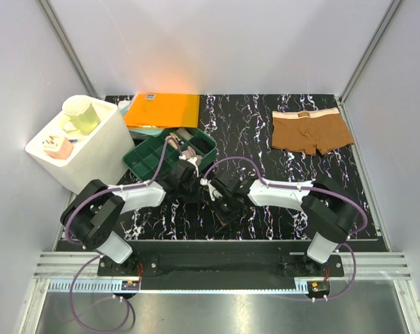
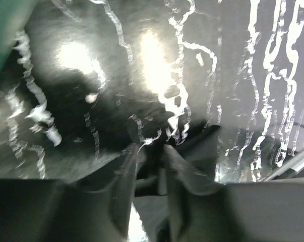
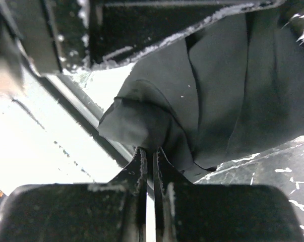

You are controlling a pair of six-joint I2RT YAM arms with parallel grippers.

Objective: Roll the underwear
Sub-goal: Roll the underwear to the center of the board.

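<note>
At 9 o'clock of the table [image 1: 251, 125], white bin [image 1: 102, 149] holds a pale green cup [image 1: 81, 115] and a pink-and-white block [image 1: 56, 145]. Green tray [image 1: 143, 161] just beside it at 10 o'clock holds small pale and dark bits, too small to name. Orange folder [image 1: 162, 110] lies at 11 o'clock, touching the tray's far side. Brown underwear [image 1: 310, 131] lies flat and spread at 2 o'clock, well apart from both arms. Black underwear [image 3: 212, 91] is bunched near centre, toward 6 o'clock, between the two wrists. Right gripper [image 3: 149, 151]: fingers closed, pinching a fold of the black underwear. Left gripper [image 2: 150, 164]: fingers parted, dark fabric showing under the gap; view blurred.
</note>
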